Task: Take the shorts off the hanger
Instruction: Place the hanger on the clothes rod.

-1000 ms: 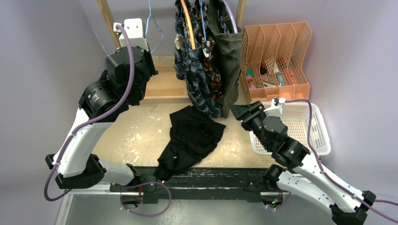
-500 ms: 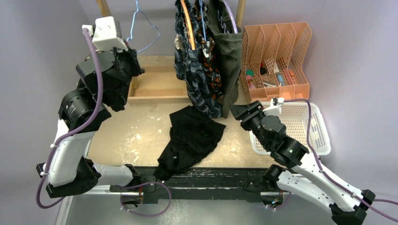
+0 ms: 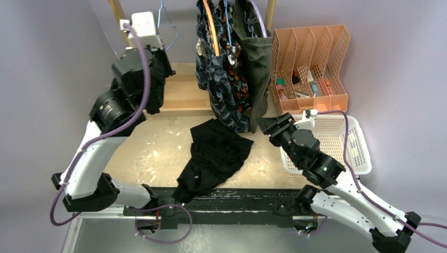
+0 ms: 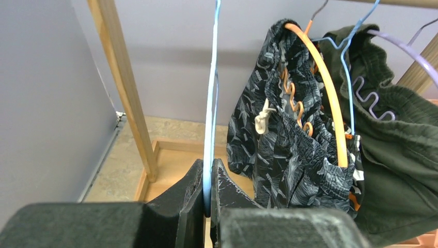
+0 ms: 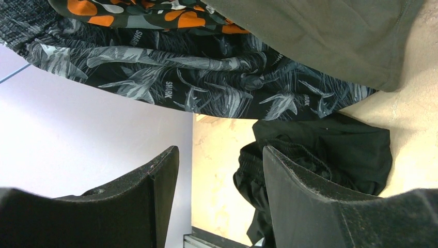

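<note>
Plain black shorts (image 3: 216, 153) lie crumpled on the table. On the rail hang the dark wavy-patterned shorts (image 3: 221, 87) on an orange hanger (image 4: 323, 82), the orange-blotched shorts (image 3: 241, 79) and the olive green shorts (image 3: 258, 58). My left gripper (image 4: 209, 173) is raised at the rack's left and shut on the wire of a bare light-blue hanger (image 4: 210, 103). My right gripper (image 3: 268, 125) hovers low beside the hem of the hanging shorts, open, with nothing between its fingers (image 5: 155, 175); the black shorts show beyond them.
A wooden rack with two posts (image 3: 120, 21) and a tray base (image 3: 182, 97) stands at the back. An orange file organizer (image 3: 311, 63) and a white basket (image 3: 342, 142) sit to the right. Purple walls close in on both sides.
My left arm swung out to the left with the light-blue hanger, then came back right and up toward the rail. The right arm hardly moved.
</note>
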Available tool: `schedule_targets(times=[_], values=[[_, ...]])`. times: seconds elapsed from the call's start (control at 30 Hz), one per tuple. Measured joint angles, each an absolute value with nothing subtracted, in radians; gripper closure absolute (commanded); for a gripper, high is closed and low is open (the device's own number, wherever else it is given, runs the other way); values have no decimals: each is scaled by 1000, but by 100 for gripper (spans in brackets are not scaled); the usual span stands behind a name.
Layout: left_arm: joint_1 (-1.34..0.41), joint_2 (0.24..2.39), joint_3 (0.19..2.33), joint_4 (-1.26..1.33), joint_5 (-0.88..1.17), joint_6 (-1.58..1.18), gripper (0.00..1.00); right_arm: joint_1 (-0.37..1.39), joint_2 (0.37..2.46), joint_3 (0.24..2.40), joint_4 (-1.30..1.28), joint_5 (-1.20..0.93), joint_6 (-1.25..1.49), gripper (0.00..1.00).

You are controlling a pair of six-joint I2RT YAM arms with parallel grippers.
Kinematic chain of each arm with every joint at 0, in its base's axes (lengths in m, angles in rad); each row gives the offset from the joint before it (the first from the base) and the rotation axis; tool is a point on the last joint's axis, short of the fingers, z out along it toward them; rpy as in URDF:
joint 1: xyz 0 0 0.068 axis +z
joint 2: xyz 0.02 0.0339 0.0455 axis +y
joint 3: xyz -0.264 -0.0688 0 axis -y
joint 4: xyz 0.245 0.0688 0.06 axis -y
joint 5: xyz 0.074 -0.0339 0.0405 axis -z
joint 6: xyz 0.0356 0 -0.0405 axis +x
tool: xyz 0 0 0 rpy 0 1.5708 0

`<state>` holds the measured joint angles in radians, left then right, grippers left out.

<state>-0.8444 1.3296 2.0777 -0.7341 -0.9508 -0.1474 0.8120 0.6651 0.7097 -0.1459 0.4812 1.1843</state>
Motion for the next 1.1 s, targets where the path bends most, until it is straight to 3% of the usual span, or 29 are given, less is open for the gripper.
schedule_targets(times=[0.27, 0.7, 1.1], values=[[-831, 1415, 2033, -682, -953, -113, 100, 812, 653, 710, -146, 485, 1184, 37], [-718, 1238, 1688, -593, -866, -227, 100, 812, 641, 706, -145, 484, 1185, 37], [-632, 1192, 1612, -543, -876, -220, 100, 812, 639, 706, -145, 481, 1188, 36]])
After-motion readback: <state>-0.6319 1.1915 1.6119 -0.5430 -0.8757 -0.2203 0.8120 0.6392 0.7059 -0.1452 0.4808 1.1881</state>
